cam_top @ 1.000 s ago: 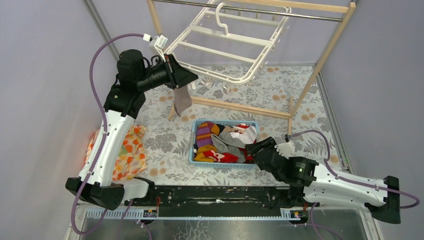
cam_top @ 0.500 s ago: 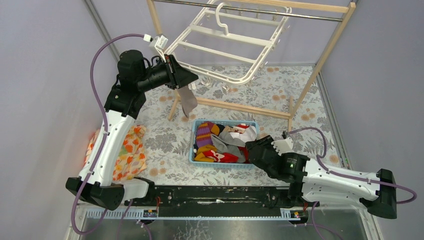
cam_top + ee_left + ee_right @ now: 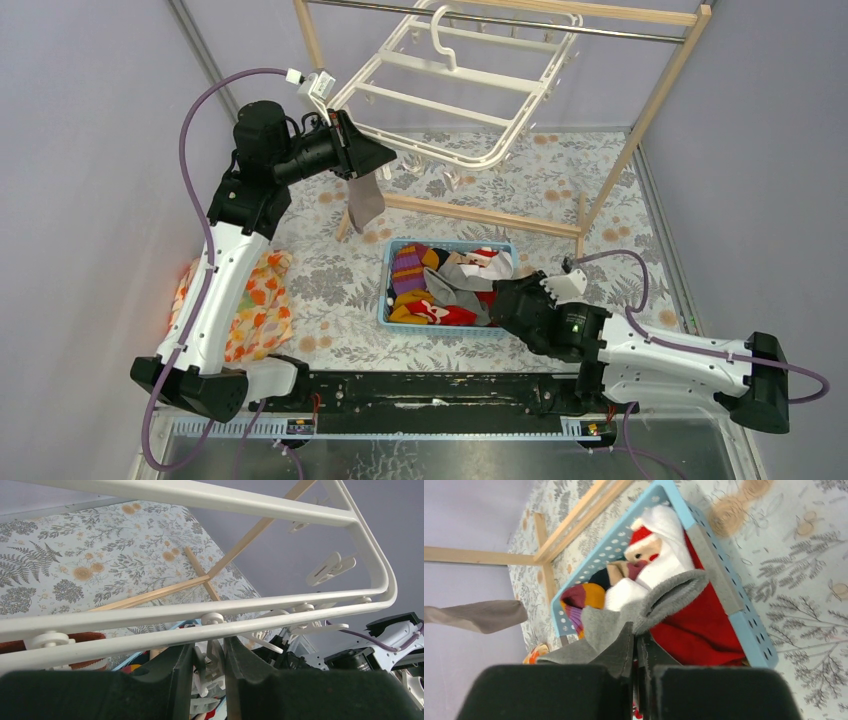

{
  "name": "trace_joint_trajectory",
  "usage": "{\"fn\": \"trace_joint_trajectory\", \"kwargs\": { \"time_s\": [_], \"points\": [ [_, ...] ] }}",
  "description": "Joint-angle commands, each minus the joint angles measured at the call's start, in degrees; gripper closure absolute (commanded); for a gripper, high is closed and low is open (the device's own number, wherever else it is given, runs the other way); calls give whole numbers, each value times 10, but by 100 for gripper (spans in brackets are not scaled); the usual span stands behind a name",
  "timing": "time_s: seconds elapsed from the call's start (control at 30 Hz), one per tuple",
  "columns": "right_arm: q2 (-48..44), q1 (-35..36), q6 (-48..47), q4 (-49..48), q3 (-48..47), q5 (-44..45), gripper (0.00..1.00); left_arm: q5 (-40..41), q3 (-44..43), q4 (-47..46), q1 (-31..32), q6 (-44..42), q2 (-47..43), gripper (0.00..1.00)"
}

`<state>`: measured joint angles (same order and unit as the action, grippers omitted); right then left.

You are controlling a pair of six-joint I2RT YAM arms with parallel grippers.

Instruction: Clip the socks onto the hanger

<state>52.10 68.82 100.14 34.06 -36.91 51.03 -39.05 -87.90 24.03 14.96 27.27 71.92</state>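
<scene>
Overhead, the left tool [image 3: 385,155] is high at the hanger's [image 3: 470,162] near-left corner, with a hanging sock [image 3: 365,200] just below. The right tool [image 3: 500,300] is low at the basket [image 3: 440,242]. At the left wrist, narrow fingers [image 3: 175,680] pinch a clip [image 3: 212,660] under the rail. At the right wrist, the tool is closed on a grey sock [image 3: 664,597] in the basket. The step looks like fetching the second sock. Next, let it go and grip again.

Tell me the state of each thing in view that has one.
White drying hanger: hanging, tilted.
Brownish-grey sock: dangling under the hanger's corner.
Blue basket: full of clothes.
Left gripper: shut on a hanger clip.
Right gripper: shut on a grey sock in the basket.
</scene>
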Motion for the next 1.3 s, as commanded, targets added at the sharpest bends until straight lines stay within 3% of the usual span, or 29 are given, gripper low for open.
{"fn": "trace_joint_trajectory", "kwargs": {
  "time_s": [0.0,0.13,0.3,0.43,0.57,0.73,0.87,0.97,1.1,1.27],
  "points": [
    [1,5,-135,-75,-56,94,100,-35,7,-4,1,-16,-13,98],
    [-1,1,-346,-215,-77,68,100,-33,5,-3,1,-16,-15,98],
    [-50,-76,-377,-245,-21,-69,100,-33,6,-2,1,-14,-14,97],
    [-92,-183,-393,-272,57,-258,100,-34,9,-2,0,-14,-14,97],
    [-101,-230,-416,-224,82,-329,100,-34,10,-2,1,-14,-16,97],
    [-122,-240,-411,-178,94,-337,99,-36,9,-2,0,-13,-17,97],
    [-133,-241,-387,-144,94,-323,65,-36,7,-2,1,-13,-17,97],
    [-140,-240,-370,-145,96,-309,55,-36,6,-2,1,-12,-15,97],
    [-130,-241,-363,-134,80,-283,55,-36,5,-2,1,-12,-16,97],
    [-110,-241,-355,-134,66,-258,69,-37,5,-3,1,-12,-13,97]
  ]
}}
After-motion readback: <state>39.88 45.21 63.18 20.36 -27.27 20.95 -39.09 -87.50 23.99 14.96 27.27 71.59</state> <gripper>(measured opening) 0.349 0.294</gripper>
